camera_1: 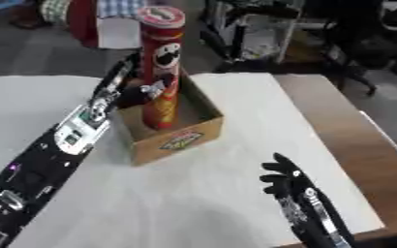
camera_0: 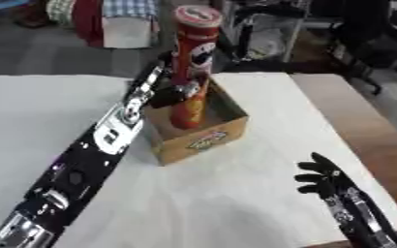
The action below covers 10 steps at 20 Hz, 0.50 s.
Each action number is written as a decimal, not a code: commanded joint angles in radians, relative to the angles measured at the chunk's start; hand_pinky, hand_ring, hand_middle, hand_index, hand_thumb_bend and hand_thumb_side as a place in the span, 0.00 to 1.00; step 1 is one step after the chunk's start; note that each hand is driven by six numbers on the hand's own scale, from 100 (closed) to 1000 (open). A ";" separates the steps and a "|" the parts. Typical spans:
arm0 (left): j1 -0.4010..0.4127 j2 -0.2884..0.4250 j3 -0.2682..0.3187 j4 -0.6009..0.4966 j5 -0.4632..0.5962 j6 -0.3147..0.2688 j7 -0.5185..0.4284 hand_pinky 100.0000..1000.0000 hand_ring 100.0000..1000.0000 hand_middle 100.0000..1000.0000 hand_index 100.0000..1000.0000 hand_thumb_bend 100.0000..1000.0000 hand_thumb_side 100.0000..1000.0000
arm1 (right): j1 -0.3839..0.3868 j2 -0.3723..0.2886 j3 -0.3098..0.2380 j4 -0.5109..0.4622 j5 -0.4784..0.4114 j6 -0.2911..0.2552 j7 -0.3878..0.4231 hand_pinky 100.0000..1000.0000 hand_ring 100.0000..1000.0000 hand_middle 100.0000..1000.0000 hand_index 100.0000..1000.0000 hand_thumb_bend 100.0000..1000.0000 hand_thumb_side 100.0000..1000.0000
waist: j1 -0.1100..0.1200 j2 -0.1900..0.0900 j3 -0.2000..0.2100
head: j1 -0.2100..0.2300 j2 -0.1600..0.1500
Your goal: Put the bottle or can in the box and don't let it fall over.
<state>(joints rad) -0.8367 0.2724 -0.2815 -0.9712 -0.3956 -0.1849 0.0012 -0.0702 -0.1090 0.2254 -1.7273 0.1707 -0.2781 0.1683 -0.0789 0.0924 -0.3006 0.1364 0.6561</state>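
Red and tall, the can [camera_0: 191,63] stood upright with its base inside the cardboard box [camera_0: 198,138] on the counter [camera_0: 236,203], the left robot hand [camera_0: 172,94] curled around its lower half while the right robot hand [camera_0: 325,177] rested open, well apart

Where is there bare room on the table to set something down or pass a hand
Free: the white table between the box and the right hand, and the strip from the box to the table's right edge. Crowded: the box itself, where the can stands with the left hand around it.
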 commanded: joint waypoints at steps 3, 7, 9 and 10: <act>0.014 0.055 0.028 -0.062 -0.077 -0.005 0.044 0.67 0.83 0.84 1.00 0.94 1.00 | -0.010 -0.006 -0.011 -0.013 -0.005 0.000 -0.006 0.67 0.75 0.80 0.98 0.00 0.83 | 0.003 -0.011 0.009 | -0.017 -0.014; 0.051 0.121 0.037 -0.178 0.001 0.028 0.078 0.67 0.83 0.83 1.00 0.96 1.00 | -0.009 -0.008 -0.014 -0.013 -0.003 0.000 -0.009 0.67 0.75 0.80 0.98 0.00 0.83 | 0.005 -0.011 0.015 | -0.025 -0.015; 0.056 0.129 0.033 -0.203 0.018 0.046 0.077 0.67 0.83 0.83 1.00 0.96 1.00 | -0.009 -0.009 -0.014 -0.013 -0.002 0.000 -0.009 0.67 0.75 0.80 0.98 0.00 0.83 | 0.005 -0.011 0.015 | -0.026 -0.015; 0.063 0.137 0.039 -0.215 0.026 0.047 0.079 0.63 0.81 0.80 1.00 0.83 0.88 | -0.007 -0.009 -0.019 -0.012 -0.001 0.001 -0.012 0.67 0.75 0.80 0.98 0.00 0.84 | 0.006 -0.010 0.021 | -0.036 -0.015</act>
<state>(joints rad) -0.7596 0.3800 -0.2527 -1.1521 -0.3839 -0.1469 0.0770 -0.0689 -0.1091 0.2146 -1.7272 0.1708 -0.2762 0.1600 -0.0758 0.0926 -0.2764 0.1064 0.6530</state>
